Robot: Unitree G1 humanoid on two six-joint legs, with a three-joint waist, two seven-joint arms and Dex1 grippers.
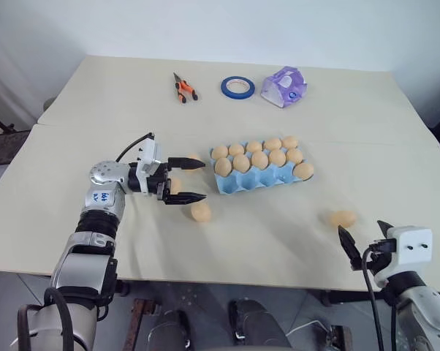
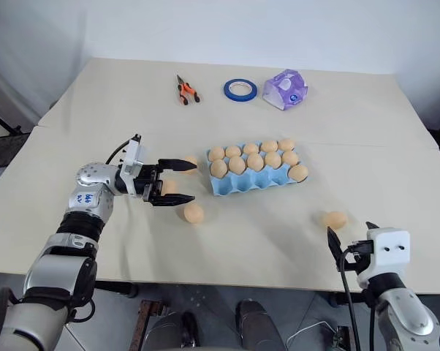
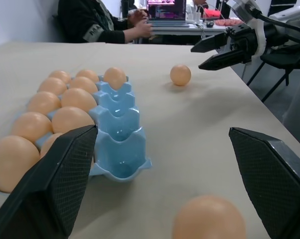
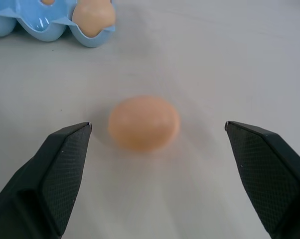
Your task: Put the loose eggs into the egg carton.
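Eggs are lying loose on the table [image 1: 74,212] while both pairs of jaws are standing spread and gripping nothing. Left gripper [image 1: 185,180] is pointing level toward the egg carton [image 1: 258,179], with one egg [image 1: 201,212] just beside its lower finger and others partly hidden between and behind its fingers, so their count is hard to make out. Right gripper [image 4: 157,164] is facing another loose egg [image 4: 144,123], lying near it and apart from the carton. Judging by this, a pick is being lined up; next, one gripper needs lowering around an egg and closing gently. Carton's near row is showing empty cells, with one egg at its far end. Pliers [image 1: 183,88], tape roll [image 1: 237,88] and a purple packet [image 1: 283,86] are sitting well apart.
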